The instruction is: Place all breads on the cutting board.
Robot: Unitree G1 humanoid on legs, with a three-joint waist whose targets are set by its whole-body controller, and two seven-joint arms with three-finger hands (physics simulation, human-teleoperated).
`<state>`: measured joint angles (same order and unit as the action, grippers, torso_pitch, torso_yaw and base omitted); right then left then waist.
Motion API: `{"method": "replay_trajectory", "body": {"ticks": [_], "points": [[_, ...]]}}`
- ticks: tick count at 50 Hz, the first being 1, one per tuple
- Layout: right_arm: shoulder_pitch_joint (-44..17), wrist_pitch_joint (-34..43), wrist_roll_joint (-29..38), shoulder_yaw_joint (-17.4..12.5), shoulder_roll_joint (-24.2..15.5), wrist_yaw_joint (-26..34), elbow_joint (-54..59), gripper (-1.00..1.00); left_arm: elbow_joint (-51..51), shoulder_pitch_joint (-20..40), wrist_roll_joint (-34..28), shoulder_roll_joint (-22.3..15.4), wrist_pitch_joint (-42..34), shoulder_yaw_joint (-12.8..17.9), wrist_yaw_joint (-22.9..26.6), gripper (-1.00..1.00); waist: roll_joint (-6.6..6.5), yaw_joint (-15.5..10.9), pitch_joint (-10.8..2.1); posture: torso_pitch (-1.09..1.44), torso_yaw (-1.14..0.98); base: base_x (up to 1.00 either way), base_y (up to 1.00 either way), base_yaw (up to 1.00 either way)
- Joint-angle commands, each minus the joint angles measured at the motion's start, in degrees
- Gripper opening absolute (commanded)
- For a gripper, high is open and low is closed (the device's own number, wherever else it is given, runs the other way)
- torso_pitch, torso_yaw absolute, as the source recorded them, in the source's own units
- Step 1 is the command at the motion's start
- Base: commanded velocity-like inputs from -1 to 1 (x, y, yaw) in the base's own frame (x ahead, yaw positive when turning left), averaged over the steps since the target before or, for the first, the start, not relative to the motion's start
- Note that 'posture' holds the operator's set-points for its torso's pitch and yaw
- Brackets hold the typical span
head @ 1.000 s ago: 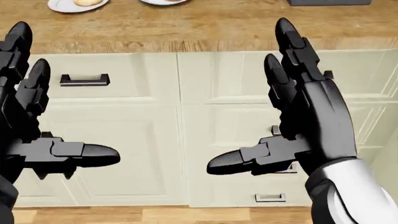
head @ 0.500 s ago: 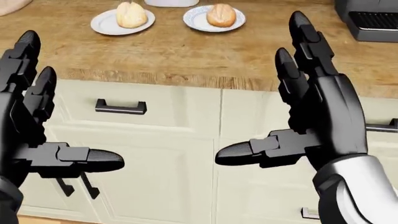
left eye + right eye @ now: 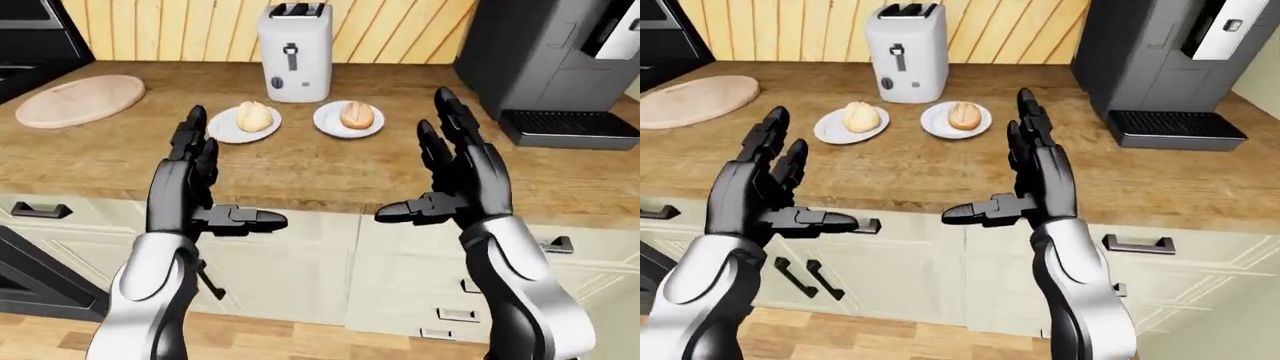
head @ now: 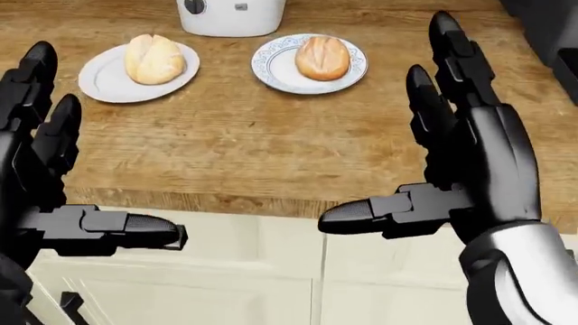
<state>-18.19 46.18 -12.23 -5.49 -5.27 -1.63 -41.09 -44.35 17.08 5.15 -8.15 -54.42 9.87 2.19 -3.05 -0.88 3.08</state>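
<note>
Two breads lie on the wooden counter (image 4: 235,156). A pale roll (image 4: 154,59) rests on a plain white plate (image 4: 99,82). To its right, a browner roll (image 4: 322,57) sits on a patterned plate (image 4: 271,76). The round wooden cutting board (image 3: 80,100) lies bare at the far left of the left-eye view. My left hand (image 4: 104,159) and right hand (image 4: 379,135) are both open, palms facing each other, thumbs pointing inward. They hover over the counter's near edge, short of the plates, and hold nothing.
A white toaster (image 3: 294,52) stands just above the plates against the wood-slat wall. A dark coffee machine (image 3: 560,60) fills the upper right. Cream cabinet drawers with dark handles (image 3: 40,211) run under the counter. A dark appliance (image 3: 40,277) sits at lower left.
The camera has moved: the counter and both plates have slid down the head view, and the toaster's base now shows. Both hands keep the same open pose.
</note>
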Motion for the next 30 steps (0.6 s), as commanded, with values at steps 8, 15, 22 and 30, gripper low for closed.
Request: {"method": "replay_trajectory", "body": {"ticks": [8, 15, 22, 30], "points": [[-1.77, -1.69, 0.07, -0.91, -0.92, -0.3, -3.27, 1.0, -3.05, 2.52, 0.49, -0.62, 0.43, 0.13, -0.39, 1.0, 2.56, 0.17, -2.72, 0.0, 0.0, 0.03, 0.1, 0.0], [-1.39, -2.38, 0.63, -0.5, -0.78, -0.15, -2.85, 1.0, -3.01, 1.97, 0.72, -0.64, 0.99, 0.37, -0.32, 1.0, 6.22, 1.74, -3.72, 0.0, 0.0, 0.0, 0.41, 0.0], [-0.99, -3.11, 0.9, -0.48, -0.47, 0.18, -2.42, 1.0, -2.73, 1.83, 0.73, -0.6, 1.36, 0.06, -0.49, 1.0, 3.12, 1.79, -2.79, 0.0, 0.0, 0.0, 0.43, 0.0], [-1.04, -3.62, 0.82, -0.92, -0.63, 0.25, -1.31, 1.0, -1.52, 2.27, -0.1, -0.57, 1.97, -0.76, -0.4, 1.0, 2.25, 1.21, -2.29, 0.0, 0.0, 0.0, 0.01, 0.0]]}}
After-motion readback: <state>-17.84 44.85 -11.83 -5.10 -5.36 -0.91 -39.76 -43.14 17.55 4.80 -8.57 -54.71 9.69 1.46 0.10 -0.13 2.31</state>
